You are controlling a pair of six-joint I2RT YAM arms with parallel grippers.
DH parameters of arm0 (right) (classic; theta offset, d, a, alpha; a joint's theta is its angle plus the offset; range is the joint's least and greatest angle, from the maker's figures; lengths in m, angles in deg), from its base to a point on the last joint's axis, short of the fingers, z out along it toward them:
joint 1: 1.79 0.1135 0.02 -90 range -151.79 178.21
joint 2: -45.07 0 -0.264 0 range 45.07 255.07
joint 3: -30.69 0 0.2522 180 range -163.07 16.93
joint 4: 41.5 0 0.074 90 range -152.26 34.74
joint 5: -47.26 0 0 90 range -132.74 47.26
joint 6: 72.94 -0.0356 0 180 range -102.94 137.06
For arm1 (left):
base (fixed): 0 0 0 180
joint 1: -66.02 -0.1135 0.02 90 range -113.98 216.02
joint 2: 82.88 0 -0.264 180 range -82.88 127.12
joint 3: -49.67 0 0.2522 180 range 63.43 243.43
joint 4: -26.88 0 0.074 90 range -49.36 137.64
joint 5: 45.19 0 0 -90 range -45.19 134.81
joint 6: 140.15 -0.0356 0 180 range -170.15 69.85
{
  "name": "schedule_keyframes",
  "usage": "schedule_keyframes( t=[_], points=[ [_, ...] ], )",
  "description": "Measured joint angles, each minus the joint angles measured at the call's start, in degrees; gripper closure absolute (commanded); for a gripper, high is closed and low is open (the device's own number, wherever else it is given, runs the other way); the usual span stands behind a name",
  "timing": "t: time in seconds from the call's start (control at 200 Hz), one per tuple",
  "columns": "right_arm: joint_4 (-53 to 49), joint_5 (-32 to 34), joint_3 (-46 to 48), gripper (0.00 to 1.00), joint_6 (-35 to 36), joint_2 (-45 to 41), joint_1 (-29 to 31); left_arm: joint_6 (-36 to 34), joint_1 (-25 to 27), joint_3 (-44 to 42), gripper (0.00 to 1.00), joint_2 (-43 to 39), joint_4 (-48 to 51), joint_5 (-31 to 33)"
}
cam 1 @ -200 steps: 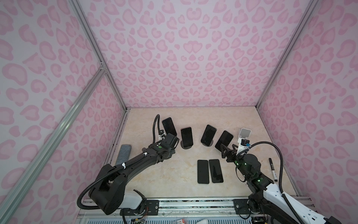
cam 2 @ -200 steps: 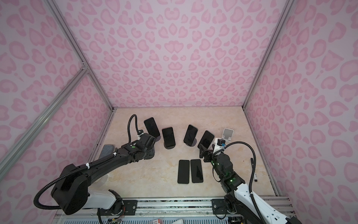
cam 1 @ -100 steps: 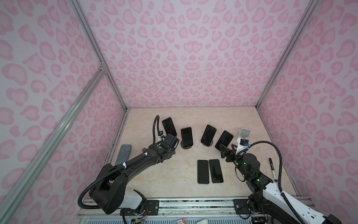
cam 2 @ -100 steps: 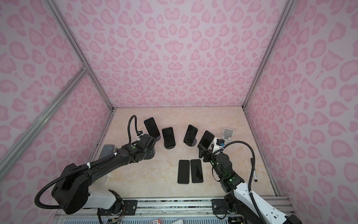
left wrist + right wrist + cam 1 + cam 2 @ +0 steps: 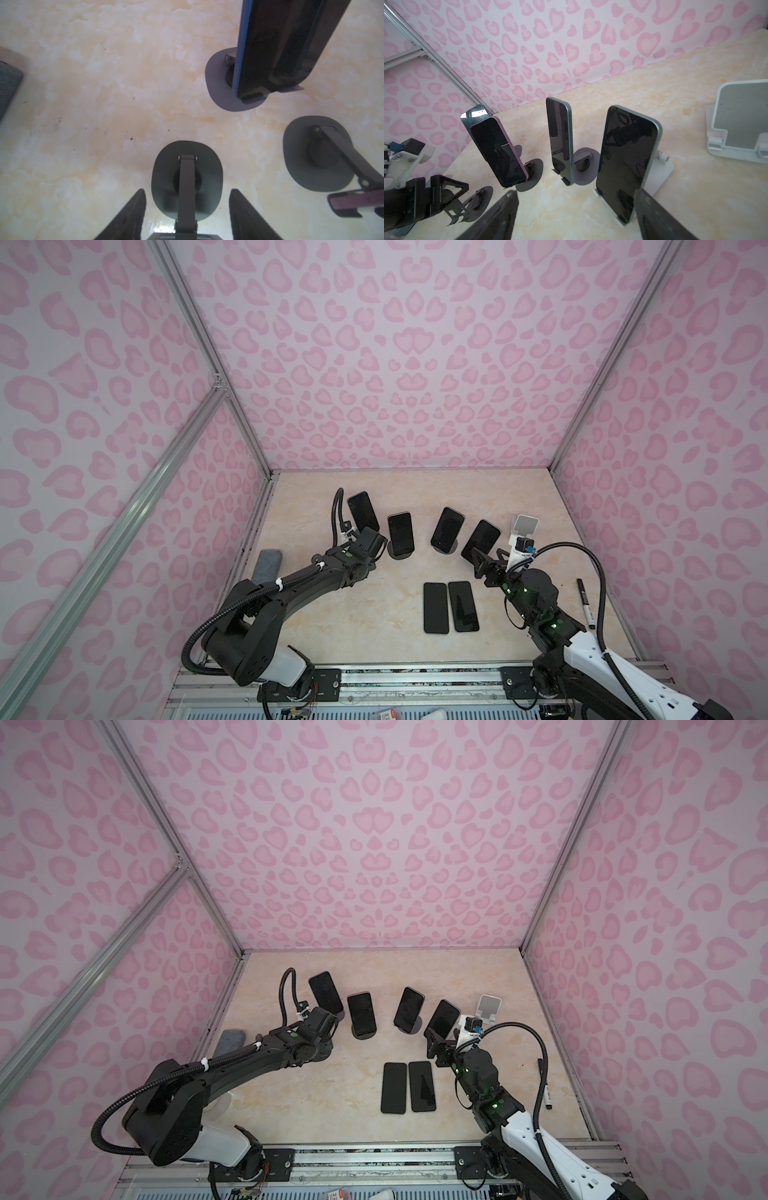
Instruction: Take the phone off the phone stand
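Four propped phones (image 5: 446, 529) stand in a row in both top views, every screen dark, with two flat phones (image 5: 463, 606) lying side by side closer to the arm bases. Print on the marker (image 5: 584, 605) is too small to read. The right gripper (image 5: 487, 561) sits just short of the green-edged phone (image 5: 480, 540) at its end of the row. The left gripper (image 5: 365, 551) hangs near the opposite end.

In the left wrist view, the left gripper's fingers (image 5: 133, 214) stand apart on either side of the arm of a dark stand (image 5: 187, 166). Whether they press its cradle plate at the frame edge I cannot tell. A blue-edged phone (image 5: 276, 47) stands well beyond the fingertips.

In the right wrist view, the right gripper's fingers (image 5: 654, 218) are spread wide and hold nothing. The green-edged phone (image 5: 627, 162) leans back in its white stand (image 5: 664, 168) just beyond the fingertips. One fingertip overlaps the phone's lower corner, and contact there is unclear.
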Motion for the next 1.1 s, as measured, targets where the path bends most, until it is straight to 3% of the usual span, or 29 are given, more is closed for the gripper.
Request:
schedule_keyframes(
  t=[0.36,0.78,0.935,1.1],
  points=[
    [-0.11,0.00,0.00,0.11,-0.24,0.96,0.00,-0.11,0.02,-1.55,0.47,-1.70,0.02,0.79],
    [-0.15,0.00,-0.11,0.11,-0.22,-0.15,0.00,-1.97,-0.61,-1.31,0.47,-4.81,1.22,2.47],
    [-0.15,0.00,-0.11,0.11,-0.22,-0.35,0.00,-2.47,-4.07,-0.74,0.47,-6.27,1.92,3.34],
    [-0.17,0.04,-0.11,0.11,-0.22,-0.76,0.00,-2.54,-11.65,-1.73,0.47,-10.25,2.14,3.10]
  ],
)
